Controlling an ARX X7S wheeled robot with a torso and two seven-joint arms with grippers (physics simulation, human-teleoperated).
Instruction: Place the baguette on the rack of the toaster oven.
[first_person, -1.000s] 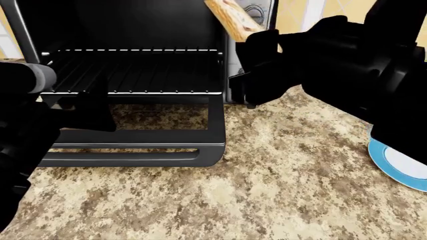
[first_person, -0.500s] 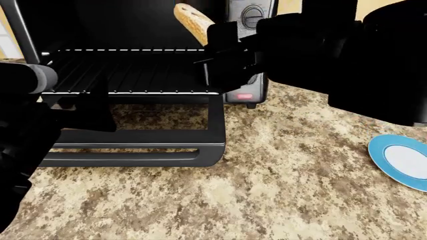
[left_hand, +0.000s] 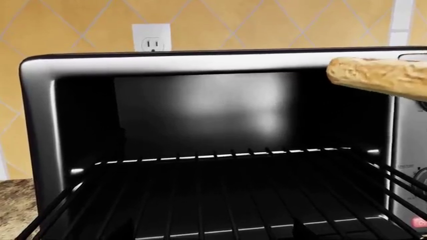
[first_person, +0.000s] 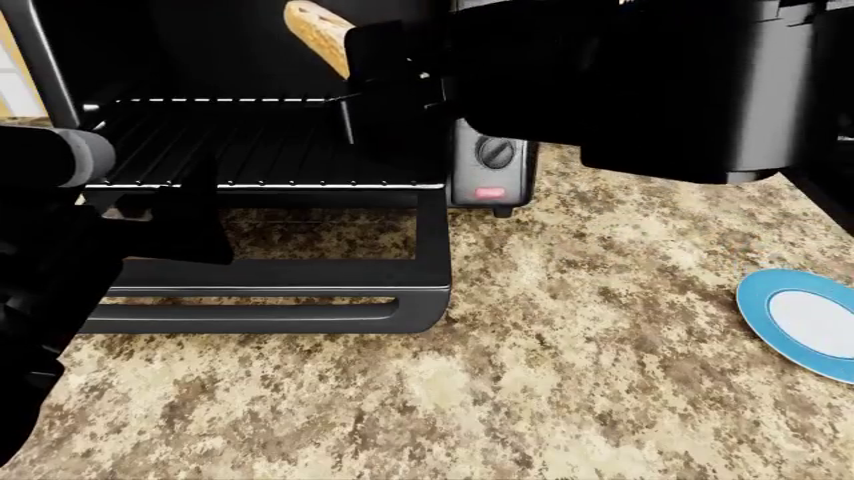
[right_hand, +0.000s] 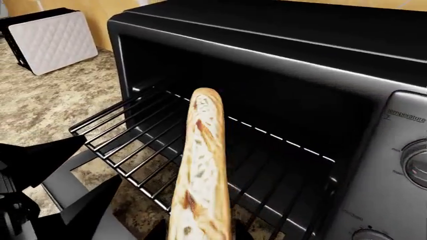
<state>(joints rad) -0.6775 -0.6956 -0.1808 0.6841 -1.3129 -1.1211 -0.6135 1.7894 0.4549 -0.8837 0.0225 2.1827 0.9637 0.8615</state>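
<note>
right wrist: long golden slashed baguette (right_hand: 200, 170)

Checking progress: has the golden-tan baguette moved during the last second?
Yes. The golden-tan baguette moved left, from beside the oven's knob panel to over the black wire rack.

A blue plate (first_person: 801, 322) lies on the speckled counter (first_person: 561, 380); a white outlet (left_hand: 151, 38) sits on the wall.

You get even, soft light on the speckled countertop (first_person: 574, 340), with no hard shadows. Inside the toaster oven (left_hand: 207, 140) it is dim, yet its back wall shows a pale, blurry sheen, and the rack (left_hand: 220, 190) bars catch thin bright glints. Your arms render near-black, detail lost. The baguette (right_hand: 200, 175) is lit clearly, with sharp edges.
</note>
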